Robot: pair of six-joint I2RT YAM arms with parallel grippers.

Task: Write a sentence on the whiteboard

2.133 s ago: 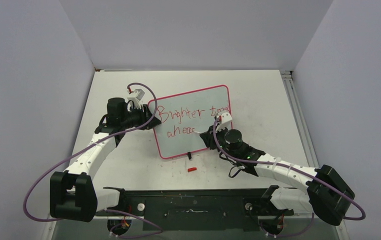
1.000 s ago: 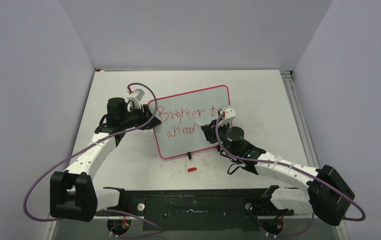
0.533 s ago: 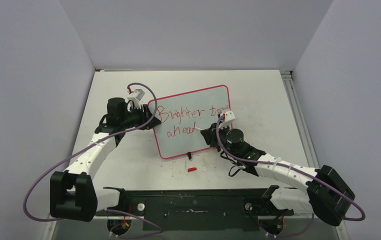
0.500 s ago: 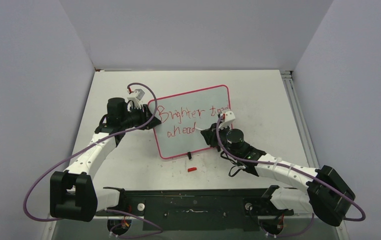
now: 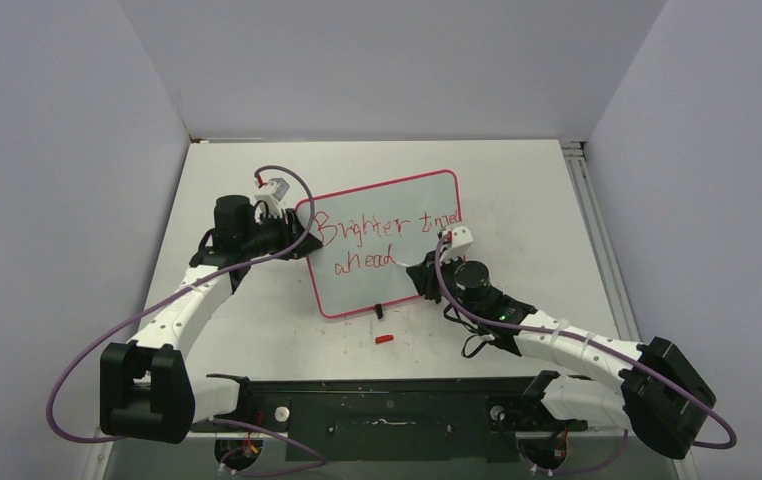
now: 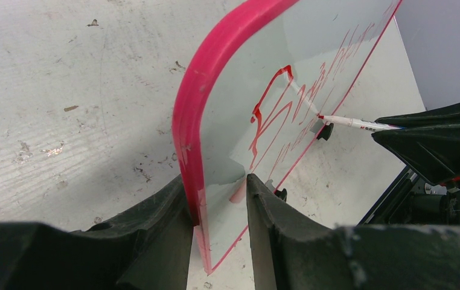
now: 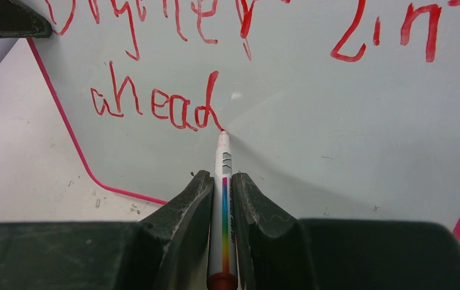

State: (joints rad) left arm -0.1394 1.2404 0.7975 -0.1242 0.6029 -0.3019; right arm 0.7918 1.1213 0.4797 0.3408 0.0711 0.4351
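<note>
Scuffed white bench [image 5: 517, 180]: both arms are bolted at its near edge, and the board is carried near its middle.
Glossy white rectangular whiteboard [image 5: 387, 280] with a thin pink-red frame: it is set askew on the bench between the two claws, with its left edge gripped.
Black left claw [image 6: 218, 193]: it is closed partway onto the whiteboard's left edge, and the pink frame is pinched between its two fingers.
Black right claw [image 7: 221, 181]: it is closed almost fully around a marker and is held over the board's lower right part.
Red handwritten sentence [image 7: 155, 109]: it is written in two lines across the whiteboard's face. "Brighter time" can be read on the upper line and "ahead" beneath it at the left.
Thin white marker [image 7: 224, 199] with a rainbow stripe: it is gripped between the right claw's fingers, and its tip is placed at the foot of the last "d" of "ahead".
Small red piece [image 5: 385, 339]: it is seen on the bench just beside the board's near edge, apart from both claws.
</note>
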